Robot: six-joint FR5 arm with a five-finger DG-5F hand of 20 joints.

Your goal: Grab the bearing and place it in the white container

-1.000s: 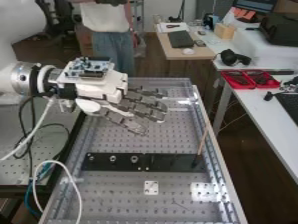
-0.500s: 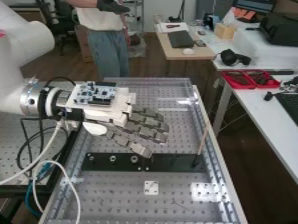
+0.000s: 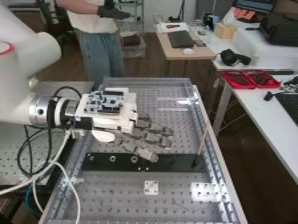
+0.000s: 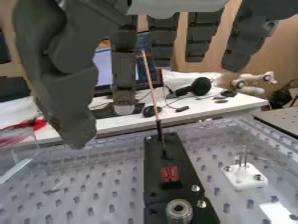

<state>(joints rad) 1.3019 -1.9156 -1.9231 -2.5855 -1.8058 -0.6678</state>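
Observation:
In the high view, the hand (image 3: 150,134) is above the bench, its straight, relaxed fingers reaching over the far edge of the black bar (image 3: 171,162). A ring-shaped metal bearing (image 3: 134,159) stands on the bar beside the lowest fingertip; whether they touch, I cannot tell. Another small metal part (image 3: 112,158) sits left of it. In the wrist view, the hand (image 4: 124,65) hangs open with nothing between its fingers, and the upright bearing (image 4: 179,210) rests on the bar (image 4: 174,155). A small white square plate (image 4: 244,175) with upright pins lies apart from the bar.
A thin wooden stick (image 3: 202,143) stands upright at the bar's right end. A red block (image 4: 169,174) is on the bar. Metal rails (image 3: 216,159) edge the perforated bench. Loose cables (image 3: 60,172) hang at the left. Red trays (image 3: 250,79) lie on the side table.
The arm and hand have come down toward the bench. The fingers remain straight, and the bearing has not moved.

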